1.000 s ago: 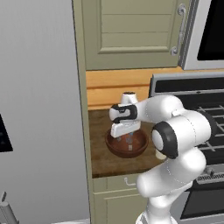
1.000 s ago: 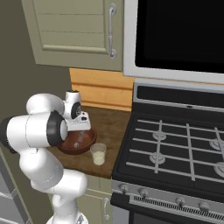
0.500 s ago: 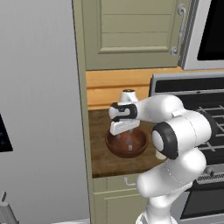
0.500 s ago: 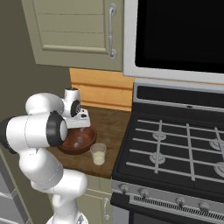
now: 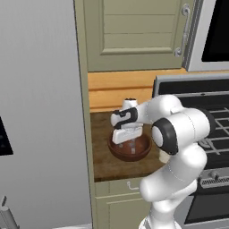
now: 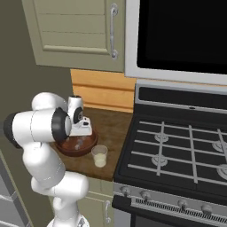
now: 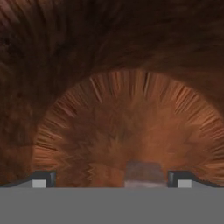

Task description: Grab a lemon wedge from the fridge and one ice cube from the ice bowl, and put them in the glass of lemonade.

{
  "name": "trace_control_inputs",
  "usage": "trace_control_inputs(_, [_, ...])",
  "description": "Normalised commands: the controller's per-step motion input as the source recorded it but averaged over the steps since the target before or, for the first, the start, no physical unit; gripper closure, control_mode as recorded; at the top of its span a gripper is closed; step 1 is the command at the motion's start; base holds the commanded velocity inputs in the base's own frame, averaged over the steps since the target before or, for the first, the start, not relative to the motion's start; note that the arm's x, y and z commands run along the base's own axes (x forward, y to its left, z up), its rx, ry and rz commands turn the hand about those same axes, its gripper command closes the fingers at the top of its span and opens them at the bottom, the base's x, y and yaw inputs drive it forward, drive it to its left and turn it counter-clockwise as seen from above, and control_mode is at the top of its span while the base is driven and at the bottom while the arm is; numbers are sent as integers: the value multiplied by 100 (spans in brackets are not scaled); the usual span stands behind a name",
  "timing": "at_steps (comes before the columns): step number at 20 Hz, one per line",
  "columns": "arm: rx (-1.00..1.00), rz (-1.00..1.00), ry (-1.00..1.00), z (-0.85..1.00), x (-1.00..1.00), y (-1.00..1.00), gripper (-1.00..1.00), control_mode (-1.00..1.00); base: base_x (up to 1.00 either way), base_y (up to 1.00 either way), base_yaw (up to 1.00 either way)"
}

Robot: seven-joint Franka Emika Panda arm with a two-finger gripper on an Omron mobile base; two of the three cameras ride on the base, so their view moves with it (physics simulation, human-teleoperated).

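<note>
The dark reddish-brown ice bowl (image 5: 144,151) (image 6: 66,148) stands on the wooden counter beside the grey fridge (image 5: 40,112). My gripper (image 5: 130,145) (image 6: 80,142) (image 7: 111,180) reaches down into the bowl, open. In the hand view a pale ice cube (image 7: 143,172) lies on the bowl's floor (image 7: 122,118) between my fingertips (image 7: 41,179), nearer the right one and untouched. The glass of lemonade (image 6: 100,156) stands just right of the bowl, close to the counter's front edge. The lemon wedge is out of view.
A gas stove (image 6: 177,146) borders the counter on the right, with a dark microwave (image 6: 181,35) above it. Beige cupboard doors (image 5: 138,33) hang over the counter. My own arm's elbow (image 5: 179,129) covers the counter's right part in the left base view.
The hand has sunk from just above the bowl down into it. The jaws have stayed open. Bowl and glass have not moved.
</note>
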Motion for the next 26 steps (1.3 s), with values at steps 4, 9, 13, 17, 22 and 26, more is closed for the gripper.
trace_control_inputs(4, [1, 0, -3, -21, -42, 0, -100, -100, 0, 0, 0])
trace_control_inputs(9, [0, 0, 0, 0, -3, 0, -100, -100, 0, 0, 0])
trace_control_inputs(13, [0, 0, 0, -15, 1, 0, -100, -100, 0, 0, 0])
trace_control_inputs(17, [0, 0, 0, 0, 9, 0, -100, -100, 0, 0, 0])
trace_control_inputs(22, [0, 0, 0, 0, 5, 0, -100, -100, 0, 0, 0])
trace_control_inputs(26, [0, 0, 0, 0, 3, 0, -100, -100, 0, 0, 0])
